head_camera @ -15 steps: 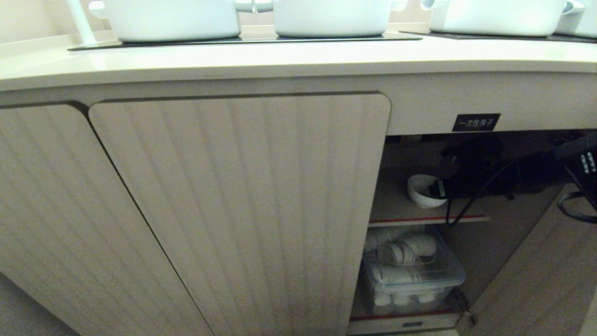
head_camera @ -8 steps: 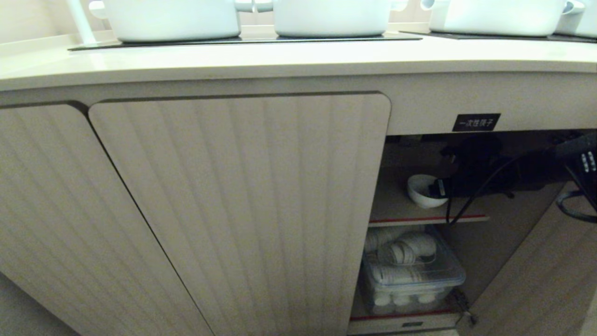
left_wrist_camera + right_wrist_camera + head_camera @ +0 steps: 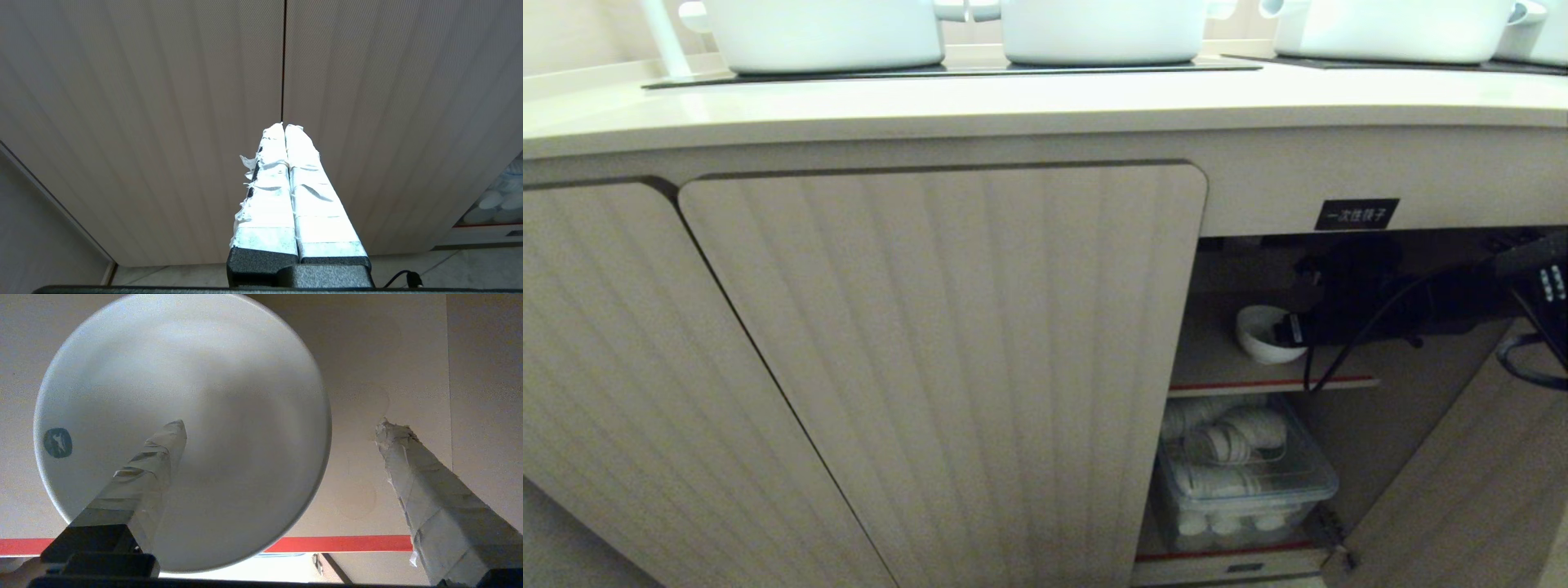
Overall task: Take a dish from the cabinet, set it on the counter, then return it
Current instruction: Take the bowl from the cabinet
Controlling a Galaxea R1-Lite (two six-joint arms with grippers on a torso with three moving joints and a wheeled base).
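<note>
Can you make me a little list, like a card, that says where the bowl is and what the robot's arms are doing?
Bowl: small white bowl sitting on the upper shelf inside the open cabinet
Right end effector: reaching into the cabinet, open, one finger over the bowl's inside, the other outside it; not gripping
Left end effector: shut, holding nothing, facing a closed door
Below the bowl: clear box of white things
Counter: white pots on top, no bowl there
</note>
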